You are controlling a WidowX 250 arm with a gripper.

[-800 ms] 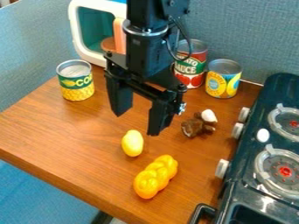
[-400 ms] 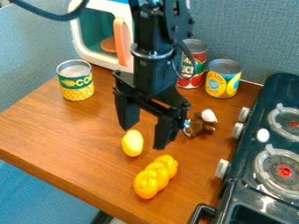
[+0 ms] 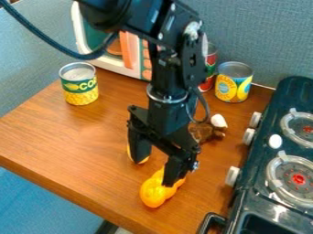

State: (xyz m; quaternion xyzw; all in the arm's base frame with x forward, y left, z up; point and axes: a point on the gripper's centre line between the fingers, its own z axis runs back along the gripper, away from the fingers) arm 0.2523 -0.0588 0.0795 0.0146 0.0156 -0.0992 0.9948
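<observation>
the black gripper (image 3: 155, 172) hangs at the lower centre of the frame, pointing down over the wooden table (image 3: 55, 132). condition of the tool: released — its two fingers stand apart, and no item is seen clasped between them. the braided yellow piece (image 3: 154, 192) lies at lower centre, on the table, its upper end partly hidden by the finger nearer the right of the frame; whether that finger touches it cannot be determined. a smooth yellow piece (image 3: 145, 160) lies just left of centre, largely covered by the other finger; contact there is likewise undetermined. right of centre, beside the arm (image 3: 168, 87), sits a small brown item (image 3: 206, 132) with a white part (image 3: 218, 121) at its upper right end. at upper left stands a yellow and green can (image 3: 79, 87), upright. at upper right of centre, a blue and yellow can (image 3: 233, 84) stands upright near a red can (image 3: 211, 64), the latter partly behind the arm. a white toy microwave (image 3: 113, 64) with an orange handle is noted at the top, also partly obscured. a dark toy stove (image 3: 249, 201) occupies the right edge — two burners and white knobs observed.
</observation>
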